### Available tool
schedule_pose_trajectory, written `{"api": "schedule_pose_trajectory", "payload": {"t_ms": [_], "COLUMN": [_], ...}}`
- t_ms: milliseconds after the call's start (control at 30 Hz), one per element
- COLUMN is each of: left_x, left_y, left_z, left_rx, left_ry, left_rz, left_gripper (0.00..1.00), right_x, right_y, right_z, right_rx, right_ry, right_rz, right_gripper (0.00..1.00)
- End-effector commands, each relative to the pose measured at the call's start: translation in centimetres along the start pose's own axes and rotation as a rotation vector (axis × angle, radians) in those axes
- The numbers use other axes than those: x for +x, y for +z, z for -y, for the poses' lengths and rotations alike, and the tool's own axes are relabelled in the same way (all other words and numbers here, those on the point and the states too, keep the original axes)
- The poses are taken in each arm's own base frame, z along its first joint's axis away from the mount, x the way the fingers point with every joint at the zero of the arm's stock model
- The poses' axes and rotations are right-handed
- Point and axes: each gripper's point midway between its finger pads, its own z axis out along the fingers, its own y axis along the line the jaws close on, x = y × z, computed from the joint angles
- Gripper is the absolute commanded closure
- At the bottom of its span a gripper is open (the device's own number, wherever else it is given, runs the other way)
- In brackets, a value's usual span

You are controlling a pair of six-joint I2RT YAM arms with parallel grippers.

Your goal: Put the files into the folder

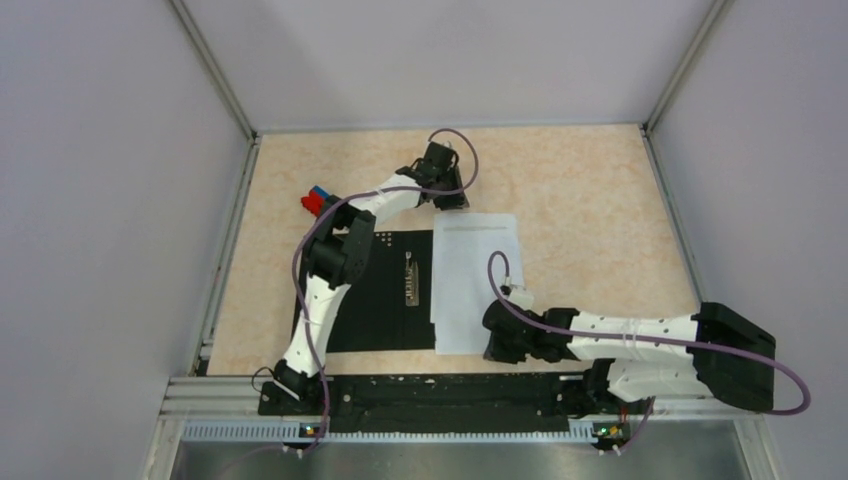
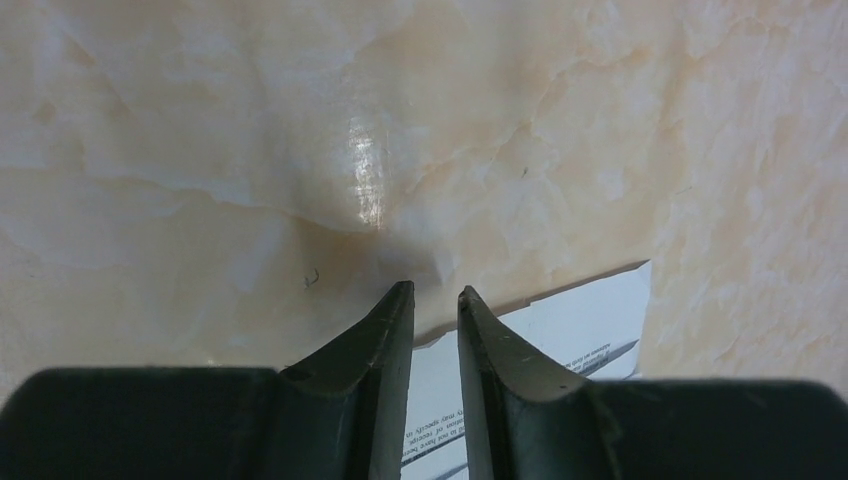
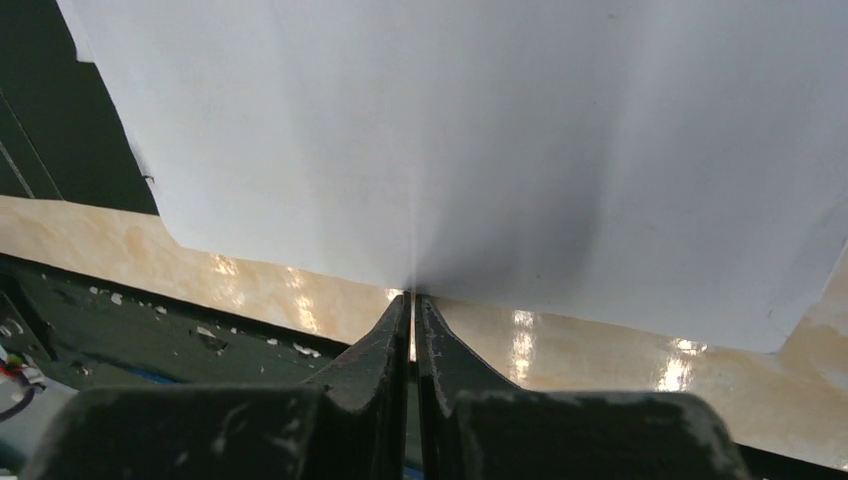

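Note:
The folder (image 1: 370, 300) lies open, black inside up, with its metal spine clip (image 1: 410, 278) near its right edge. The files (image 1: 478, 270), white sheets with the printed one on top, lie just right of the clip and overlap the folder's right edge. My right gripper (image 1: 490, 332) is shut on the sheets' near edge; in the right wrist view the closed tips (image 3: 412, 297) pinch the white paper (image 3: 450, 130), with the black folder (image 3: 40, 140) at the left. My left gripper (image 1: 452, 198) hovers at the sheets' far-left corner, jaws slightly open (image 2: 432, 292) and empty, with printed paper (image 2: 580, 320) below.
A small red-and-blue block (image 1: 315, 198) sits on the table left of the left arm's forearm. Grey walls enclose the marbled table (image 1: 580, 180) on three sides. A black rail (image 1: 440, 395) runs along the near edge by the arm bases.

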Motion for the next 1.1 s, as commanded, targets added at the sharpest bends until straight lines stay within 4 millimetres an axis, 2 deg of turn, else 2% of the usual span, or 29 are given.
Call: {"api": "schedule_pose_trajectory", "payload": {"t_ms": [0,333,767,867,1067], "left_x": [2.6,5.5,7.0,5.9,1.0], "left_y": [-1.0,-2.5,-3.7,-3.9,-5.8], "left_z": [-1.0,-1.0,-0.7,-0.1,2.8], "left_rx": [-0.041,-0.051,-0.048,-0.040,-0.008], "left_ry": [-0.007,0.017,0.044,0.061,0.106], "left_rz": [-0.049,-0.110,-0.135,-0.108,-0.026], "left_gripper": [0.72,0.75,0.77,0.77,0.68], "right_x": [-2.0,-4.3,-5.3,-5.7,-7.0], "right_y": [0.7,1.5,1.5,0.9,-1.8], "right_z": [-0.1,0.1,-0.3,-1.2,-3.1], "right_rx": [0.012,0.047,0.054,0.028,-0.043], "right_ry": [-0.001,-0.009,-0.043,-0.052,-0.070], "right_rz": [0.071,0.121,0.139,0.143,0.178], "right_gripper": [0.94,0.94,0.92,0.86,0.57]}}
